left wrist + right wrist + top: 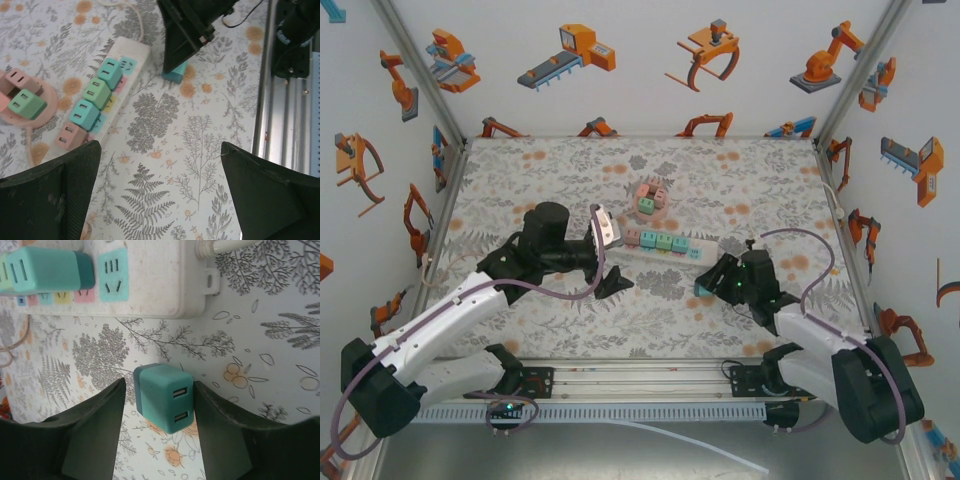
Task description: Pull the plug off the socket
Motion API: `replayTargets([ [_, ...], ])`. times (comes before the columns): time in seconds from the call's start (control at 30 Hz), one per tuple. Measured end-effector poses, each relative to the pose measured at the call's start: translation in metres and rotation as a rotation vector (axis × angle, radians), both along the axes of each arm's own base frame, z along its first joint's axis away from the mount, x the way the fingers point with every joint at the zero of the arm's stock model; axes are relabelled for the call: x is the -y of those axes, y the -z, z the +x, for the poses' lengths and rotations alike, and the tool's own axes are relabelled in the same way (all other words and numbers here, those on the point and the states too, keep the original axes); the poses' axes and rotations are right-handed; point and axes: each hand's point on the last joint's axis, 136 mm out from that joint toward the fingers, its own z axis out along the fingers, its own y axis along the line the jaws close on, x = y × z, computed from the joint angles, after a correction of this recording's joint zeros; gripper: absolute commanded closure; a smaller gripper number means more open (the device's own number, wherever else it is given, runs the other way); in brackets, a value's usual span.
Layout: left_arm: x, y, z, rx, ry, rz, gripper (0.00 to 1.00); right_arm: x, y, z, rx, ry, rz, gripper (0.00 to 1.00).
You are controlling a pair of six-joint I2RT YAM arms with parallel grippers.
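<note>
A white power strip (655, 252) (131, 52) (155, 290) lies mid-table with several coloured plugs (96, 92) standing in it and a bare teal socket (112, 275) at its end. A loose teal plug (165, 397) (703, 290) (176, 74) with two USB ports lies on the table, clear of the strip. My right gripper (159, 390) (720, 278) straddles it, open: a gap shows on the plug's left, and the right finger is close against it. My left gripper (160, 190) (610, 257) hangs wide open over bare tablecloth left of the strip.
A round pink socket block (650, 195) (22, 97) with more plugs sits behind the strip. The strip's cord (235, 244) runs off to the right. A metal rail (640, 375) (285, 100) borders the near edge; patterned walls enclose the table.
</note>
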Motion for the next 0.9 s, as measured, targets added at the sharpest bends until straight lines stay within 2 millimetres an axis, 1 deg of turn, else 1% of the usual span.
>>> replayTargets([
  [0.07,-0.002,-0.001,0.006,0.014,-0.039,0.005,0.03,0.004,-0.007,0.000,0.015,-0.010,-0.041,0.42],
  [0.13,-0.005,-0.002,0.013,0.027,-0.083,0.010,0.03,0.007,-0.020,0.003,0.050,-0.025,-0.089,0.41],
  [0.23,-0.011,-0.003,0.027,0.048,-0.165,0.017,0.03,0.011,-0.057,0.015,0.159,-0.054,-0.180,0.41],
  [0.3,-0.014,-0.004,0.036,0.061,-0.224,0.016,0.03,0.014,-0.089,0.025,0.267,-0.082,-0.257,0.40],
  [0.4,-0.020,-0.007,0.050,0.071,-0.310,0.005,0.03,0.017,-0.130,0.036,0.418,-0.128,-0.377,0.40],
  [0.47,-0.026,-0.010,0.062,0.075,-0.397,-0.007,0.03,0.016,-0.151,0.041,0.522,-0.173,-0.459,0.39],
  [0.5,-0.031,-0.012,0.070,0.078,-0.454,-0.013,0.03,0.015,-0.161,0.044,0.581,-0.200,-0.506,0.37],
  [0.6,-0.047,-0.012,0.097,0.080,-0.642,-0.021,0.03,0.009,-0.178,0.049,0.724,-0.286,-0.635,0.34],
  [0.67,-0.059,-0.005,0.114,0.074,-0.770,-0.011,0.03,0.001,-0.190,0.053,0.840,-0.363,-0.731,0.33],
  [0.73,-0.071,0.005,0.129,0.064,-0.879,0.006,0.03,-0.008,-0.194,0.055,0.927,-0.444,-0.811,0.33],
  [0.8,-0.081,0.014,0.140,0.052,-0.971,0.019,0.03,-0.017,-0.192,0.057,0.989,-0.533,-0.877,0.33],
  [0.9,-0.094,0.026,0.152,0.017,-1.077,0.016,0.03,-0.032,-0.180,0.056,1.050,-0.682,-0.942,0.31],
])
